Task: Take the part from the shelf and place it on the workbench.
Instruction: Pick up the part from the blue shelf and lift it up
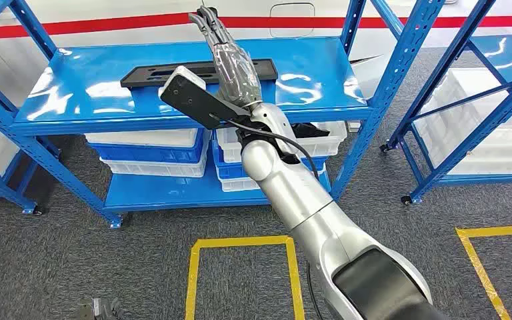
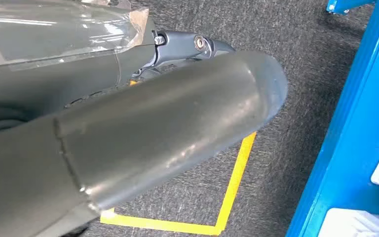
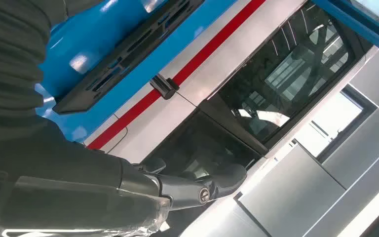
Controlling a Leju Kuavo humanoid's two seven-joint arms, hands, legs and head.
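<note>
The part (image 1: 153,73) is a long, flat black piece with slots, lying across the top of the blue shelf (image 1: 80,100). My right hand (image 1: 232,63) is raised over its right half, fingers stretched out toward the vehicle and holding nothing. The right wrist view shows the part (image 3: 123,54) on the blue top, apart from my dark fingers (image 3: 197,190). My left hand (image 2: 128,133) hangs over the carpet with its thick thumb and a dark finger (image 2: 192,47) extended, nothing in it.
White and blue crates (image 1: 150,153) fill the lower shelves. A second blue rack (image 1: 480,100) with white bins stands at the right. Yellow tape squares (image 1: 240,243) mark the grey carpet. Behind the shelf is a white vehicle with a red stripe (image 1: 107,25).
</note>
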